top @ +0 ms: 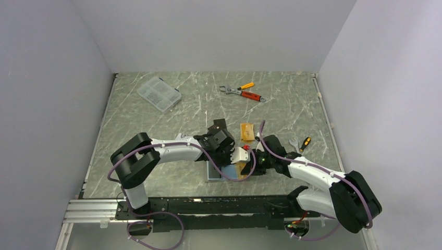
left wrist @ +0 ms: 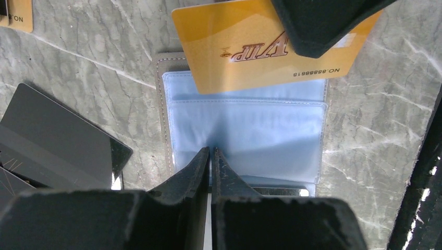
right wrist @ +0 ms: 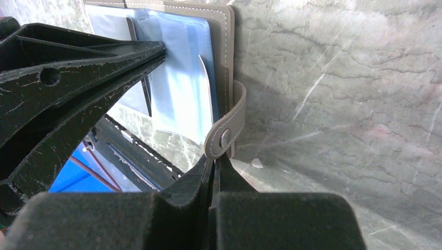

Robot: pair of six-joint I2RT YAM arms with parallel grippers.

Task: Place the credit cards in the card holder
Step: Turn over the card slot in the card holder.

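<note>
Plainly, everything turns on how the orange-gold card [left wrist: 245,47] sits against the card holder [left wrist: 162,104]. It lies at the holder's end farthest from the left fingers [left wrist: 193,172], with its long axis across the holder and parallel with the slot mouths. Its near long edge overlaps the top of the blue lining [left wrist: 260,140]. To seat it, I judge, it must slide along the holder toward the left fingers. The right fingers [left wrist: 318,26], clenched, rest over the card's far corner, so the right arm is the nearer; whether they pinch the card I cannot tell. The left fingers are pressed together, tips on the lining near the holder's middle. Black cards [left wrist: 57,135] wait on the worktop [left wrist: 375,135] beside the holder.
</note>
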